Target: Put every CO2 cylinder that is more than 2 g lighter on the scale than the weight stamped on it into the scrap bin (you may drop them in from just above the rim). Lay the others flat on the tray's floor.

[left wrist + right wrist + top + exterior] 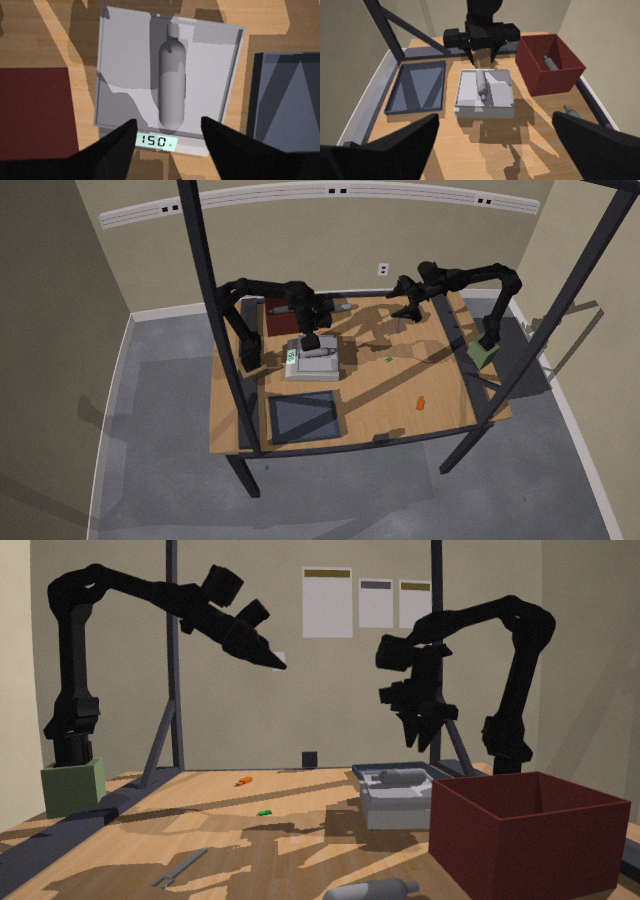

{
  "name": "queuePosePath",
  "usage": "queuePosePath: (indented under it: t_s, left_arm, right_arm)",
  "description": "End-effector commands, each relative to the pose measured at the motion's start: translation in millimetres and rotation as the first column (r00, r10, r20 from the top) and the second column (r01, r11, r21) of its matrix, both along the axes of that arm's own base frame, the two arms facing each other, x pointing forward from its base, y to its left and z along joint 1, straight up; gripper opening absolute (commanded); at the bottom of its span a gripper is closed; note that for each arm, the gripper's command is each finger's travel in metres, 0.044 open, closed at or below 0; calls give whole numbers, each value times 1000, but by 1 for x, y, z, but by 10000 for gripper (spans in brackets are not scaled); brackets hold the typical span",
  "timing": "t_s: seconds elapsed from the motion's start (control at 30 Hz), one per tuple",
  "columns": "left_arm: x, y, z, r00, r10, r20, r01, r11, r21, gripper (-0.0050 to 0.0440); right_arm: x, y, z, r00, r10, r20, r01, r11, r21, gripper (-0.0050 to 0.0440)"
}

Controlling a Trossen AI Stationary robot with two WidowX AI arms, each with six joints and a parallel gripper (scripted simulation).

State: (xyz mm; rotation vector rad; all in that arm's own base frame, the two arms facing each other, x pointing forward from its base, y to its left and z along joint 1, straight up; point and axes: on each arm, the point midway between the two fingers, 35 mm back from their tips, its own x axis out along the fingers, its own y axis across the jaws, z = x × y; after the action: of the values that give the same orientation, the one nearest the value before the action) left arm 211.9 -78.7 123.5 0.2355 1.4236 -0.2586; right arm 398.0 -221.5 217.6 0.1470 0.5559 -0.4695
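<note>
A grey CO2 cylinder (pixel 172 86) lies flat on the pan of the grey scale (pixel 312 364), and the display (pixel 156 141) reads 150. The stamp on the cylinder cannot be read. My left gripper (pixel 169 122) hangs open a short way above the cylinder's base end, and it also shows in the exterior view (pixel 420 737). A second cylinder (pixel 550 63) lies inside the red scrap bin (pixel 525 830). A third cylinder (pixel 372 890) lies on the table beside the bin. The dark blue tray (pixel 303 416) holds nothing. My right gripper (pixel 277 662) is open and empty, high over the table.
A grey fork-like tool (pixel 179 867), a small green piece (pixel 265 812) and an orange piece (pixel 244 781) lie on the table. A green block (pixel 72 785) carries the right arm's base. Dark frame posts stand at the table's edges.
</note>
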Motion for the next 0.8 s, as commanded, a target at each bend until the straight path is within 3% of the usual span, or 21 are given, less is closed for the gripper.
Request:
queuePosePath:
  t_s: [0.0, 0.3, 0.77]
  left_arm:
    - [18, -9, 1, 1000, -17, -23, 17, 1000, 3, 253]
    - [21, -10, -1, 999, -17, -33, 17, 1000, 8, 253]
    - [53, -26, -21, 994, -41, -104, 44, 999, 25, 253]
  right_arm:
    - [-29, 13, 9, 999, -8, 34, 9, 999, -34, 440]
    - [-34, 15, 5, 1000, -7, 29, 8, 1000, -31, 440]
    - [-30, 15, 5, 1000, -5, 30, 6, 1000, -28, 440]
